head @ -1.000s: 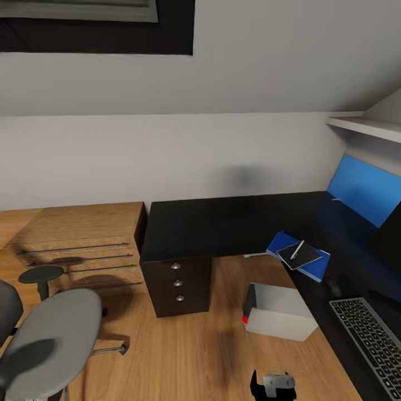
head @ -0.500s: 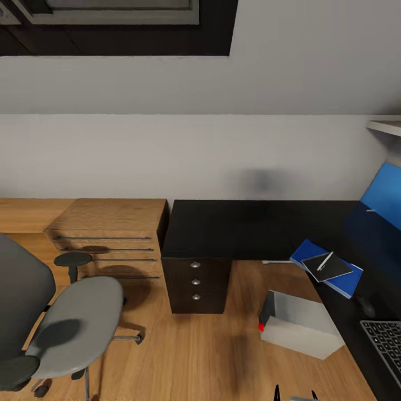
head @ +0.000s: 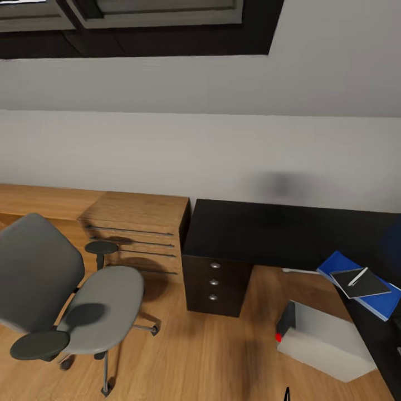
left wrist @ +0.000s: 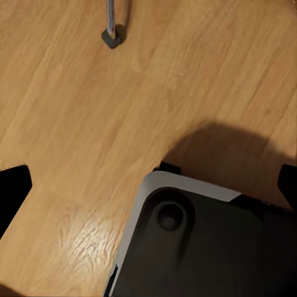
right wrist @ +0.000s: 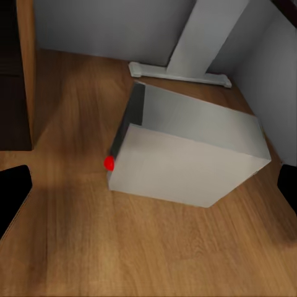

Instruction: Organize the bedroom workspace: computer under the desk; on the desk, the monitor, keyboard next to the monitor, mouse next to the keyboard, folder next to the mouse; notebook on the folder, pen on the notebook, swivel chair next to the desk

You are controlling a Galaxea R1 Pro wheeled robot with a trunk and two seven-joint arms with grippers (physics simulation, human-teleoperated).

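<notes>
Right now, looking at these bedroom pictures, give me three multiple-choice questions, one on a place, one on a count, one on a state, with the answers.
1. Where does the pen lie?
A. on the swivel chair's seat
B. on the dark notebook on the blue folder
C. on the floor

2. How many round knobs show on the front of the dark drawer unit?
A. one
B. three
C. five

3. What is on the seat of the swivel chair?
A. nothing
B. a folder
C. a keyboard

Answers: 1 B, the pen rests across the notebook, which sits on the folder at the desk's edge. 2 B, three knobs stand in a column. 3 A, the grey seat is bare.
</notes>
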